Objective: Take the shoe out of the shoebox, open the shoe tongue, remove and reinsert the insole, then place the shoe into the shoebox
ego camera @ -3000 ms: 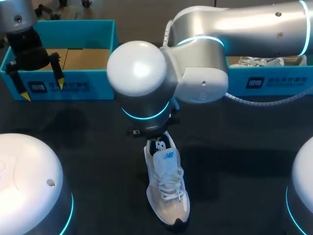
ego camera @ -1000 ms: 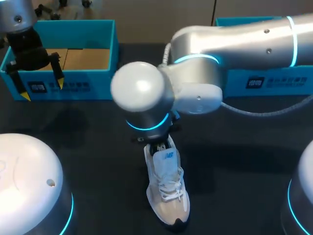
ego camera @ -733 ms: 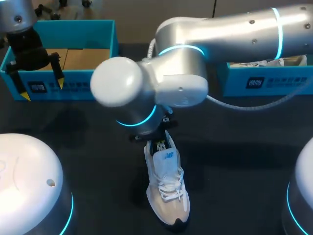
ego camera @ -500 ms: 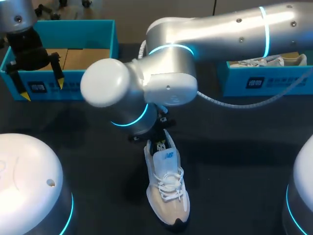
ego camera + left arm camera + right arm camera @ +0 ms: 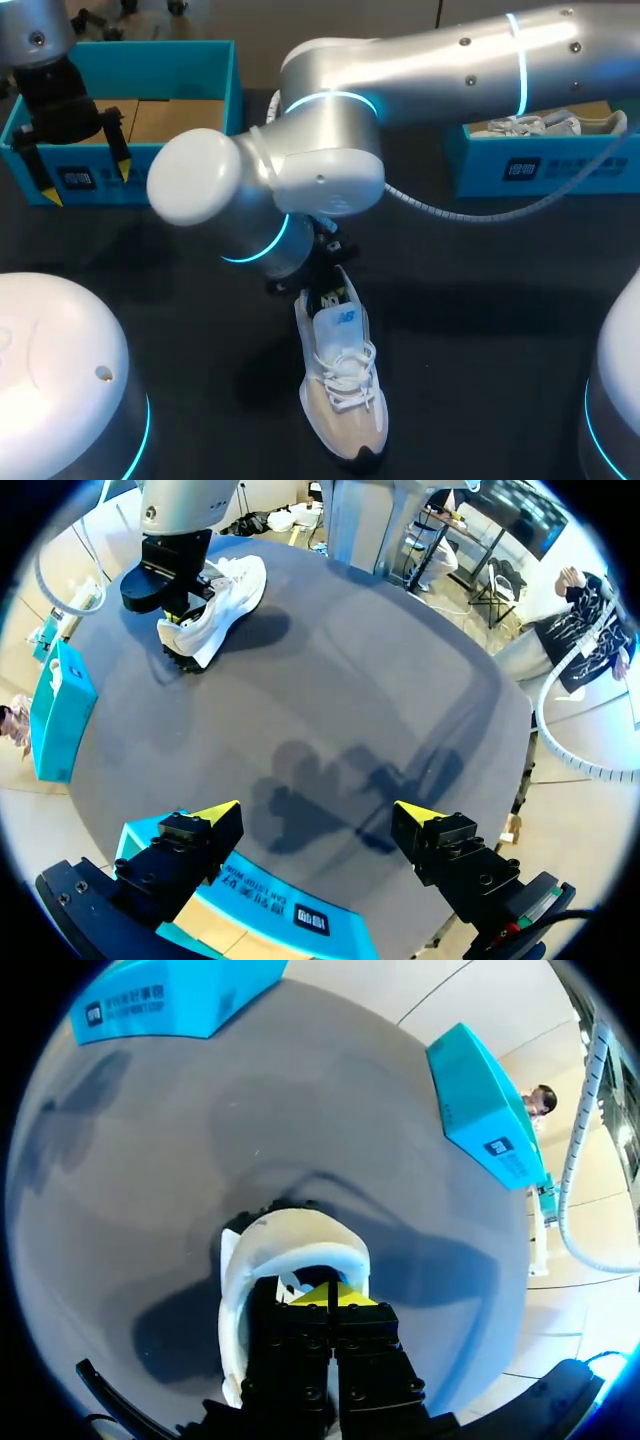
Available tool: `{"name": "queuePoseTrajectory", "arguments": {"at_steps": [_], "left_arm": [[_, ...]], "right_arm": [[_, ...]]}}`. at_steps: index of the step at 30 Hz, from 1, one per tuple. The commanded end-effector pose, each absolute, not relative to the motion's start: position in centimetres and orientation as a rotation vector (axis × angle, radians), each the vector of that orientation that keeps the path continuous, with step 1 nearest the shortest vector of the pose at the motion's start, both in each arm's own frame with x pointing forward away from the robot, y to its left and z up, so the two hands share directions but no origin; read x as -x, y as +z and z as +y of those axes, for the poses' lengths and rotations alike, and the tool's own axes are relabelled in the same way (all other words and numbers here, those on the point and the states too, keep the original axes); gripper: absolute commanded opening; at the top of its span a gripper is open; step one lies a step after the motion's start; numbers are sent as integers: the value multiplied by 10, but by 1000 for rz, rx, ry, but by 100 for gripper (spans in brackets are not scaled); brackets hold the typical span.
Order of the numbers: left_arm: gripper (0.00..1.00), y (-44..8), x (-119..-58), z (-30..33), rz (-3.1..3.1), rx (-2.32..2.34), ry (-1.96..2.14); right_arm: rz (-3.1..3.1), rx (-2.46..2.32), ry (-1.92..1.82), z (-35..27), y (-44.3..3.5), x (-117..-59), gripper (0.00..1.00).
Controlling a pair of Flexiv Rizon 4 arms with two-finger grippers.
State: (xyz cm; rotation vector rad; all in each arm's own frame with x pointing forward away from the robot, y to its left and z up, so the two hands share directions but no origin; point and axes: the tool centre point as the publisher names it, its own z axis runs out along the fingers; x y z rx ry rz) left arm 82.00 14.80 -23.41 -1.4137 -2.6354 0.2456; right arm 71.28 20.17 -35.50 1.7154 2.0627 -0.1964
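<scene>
We are seeing a dark label (image 5: 77, 178) with white print on the front wall of the left shoebox (image 5: 190, 160), and a second label (image 5: 522, 170) like it on the right shoebox (image 5: 475, 165). The print is looking too small to read. A small blue logo (image 5: 345, 318) is showing on the tongue of the shoe (image 5: 345, 400).

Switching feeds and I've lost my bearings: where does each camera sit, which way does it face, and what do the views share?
Head view: above and behind, looking down on the table; shows the left gripper by a blue box and the right arm over the shoe.
Left wrist view: on the left arm, looking across the table between its open fingers toward the shoe.
Right wrist view: on the right arm, looking down past the right gripper, its fingers together in the shoe's opening.
Shared: all three show the shoe.
</scene>
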Motion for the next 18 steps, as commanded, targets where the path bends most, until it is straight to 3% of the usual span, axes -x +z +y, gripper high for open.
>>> {"name": "queuePoseTrajectory", "arguments": {"at_steps": [1,18], "left_arm": [[100,-234,-819,148,-2637,1416,241],[100,-234,-819,148,-2637,1416,241]], "right_arm": [[2063,-1705,-225,201,-359,-716,0],[2094,-1715,-223,189,-379,-726,0]]}}
